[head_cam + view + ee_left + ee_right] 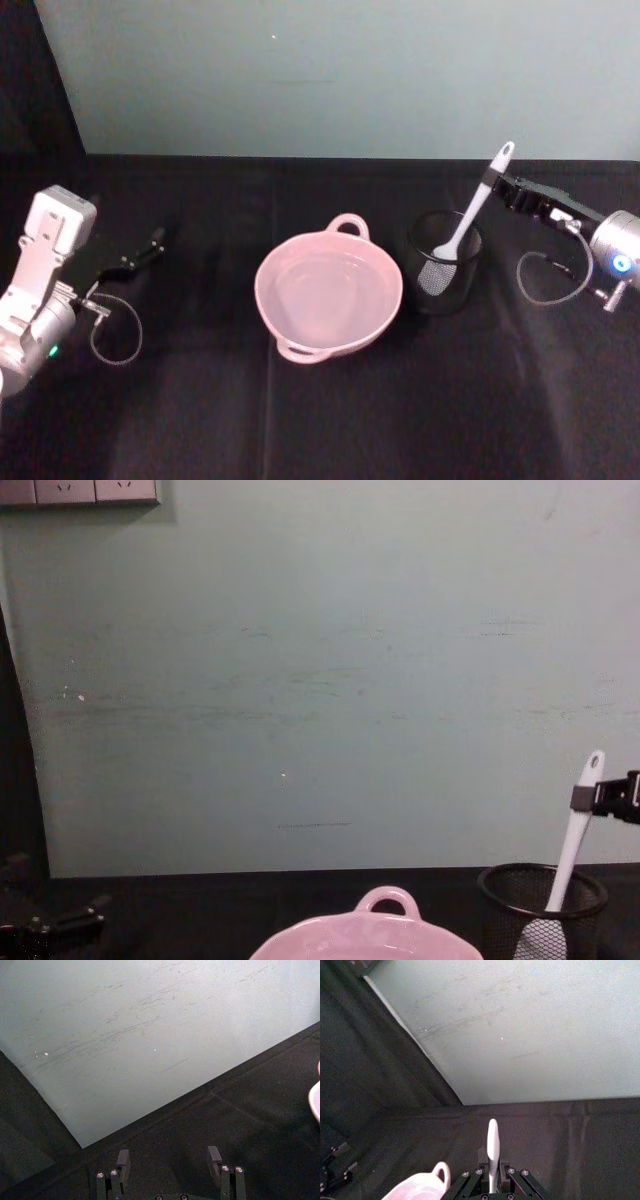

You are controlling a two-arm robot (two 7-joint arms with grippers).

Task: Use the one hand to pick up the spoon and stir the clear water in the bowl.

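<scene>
Pink bowl (pixel 272 275) centre desk (pixel 200 400), water (pixel 325 295) in it. White spoon (pixel 462 228) stands in mesh cup (pixel 445 295) at bowl's 3 o'clock, right pincer (pixel 492 182) pinching its upper handle. Left pincer (pixel 152 243) spread, parked at 9 o'clock. Lift straight up, clear cup rim, then swing over.
</scene>
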